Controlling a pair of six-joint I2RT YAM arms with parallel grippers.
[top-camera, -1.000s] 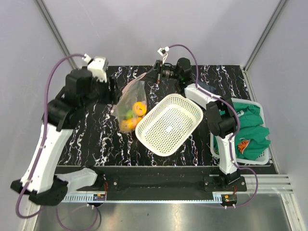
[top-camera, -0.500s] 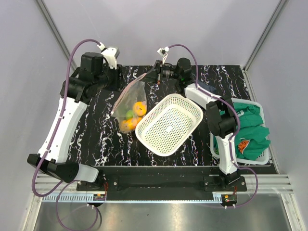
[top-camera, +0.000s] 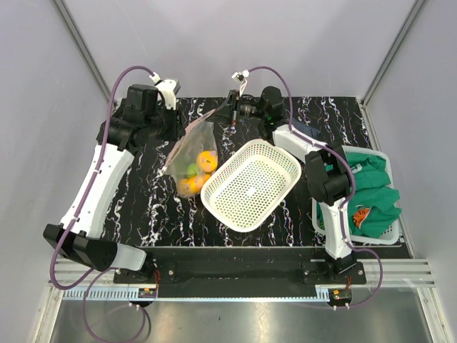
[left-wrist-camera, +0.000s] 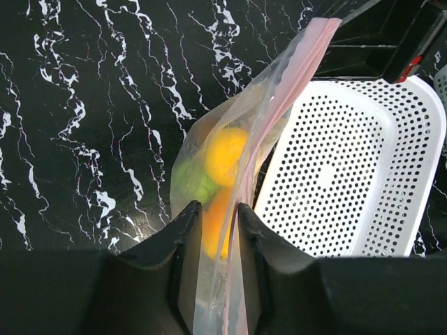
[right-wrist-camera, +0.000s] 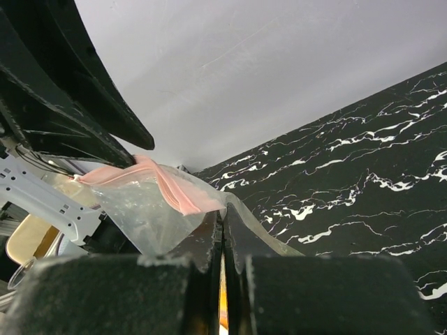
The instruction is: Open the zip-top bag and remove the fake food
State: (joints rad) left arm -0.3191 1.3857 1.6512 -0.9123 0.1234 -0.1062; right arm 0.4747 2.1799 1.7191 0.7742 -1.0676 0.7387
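From above, the right gripper reaches to the far side of the table and pinches the top corner of the zip-top bag. The bag hangs down and away from it toward the left gripper, which sits at the bag's other upper edge. The likely aim is to hold the mouth taut between the two hands so the seal can be pulled apart. The fake food, orange and yellow pieces with a green one, lies pooled in the bag's low end, below and ahead of the left gripper and not yet out. The white basket lies just beside that end, its rim apparently against the bag, crowding the side where the fruit would spill. A second basket holding green clothing sits well off behind the right arm. In the left wrist view, the fingers stand close together with the bag's film and the pink zip strip running up between them. Whether they actually pinch the plastic cannot be told. The fruit shows just beyond the fingertips, and the basket lies off the right finger. In the right wrist view, the jaws are clamped tight on clear film just below the pink strip, which bunches and folds above them. The left gripper's dark fingers loom close at the upper left.
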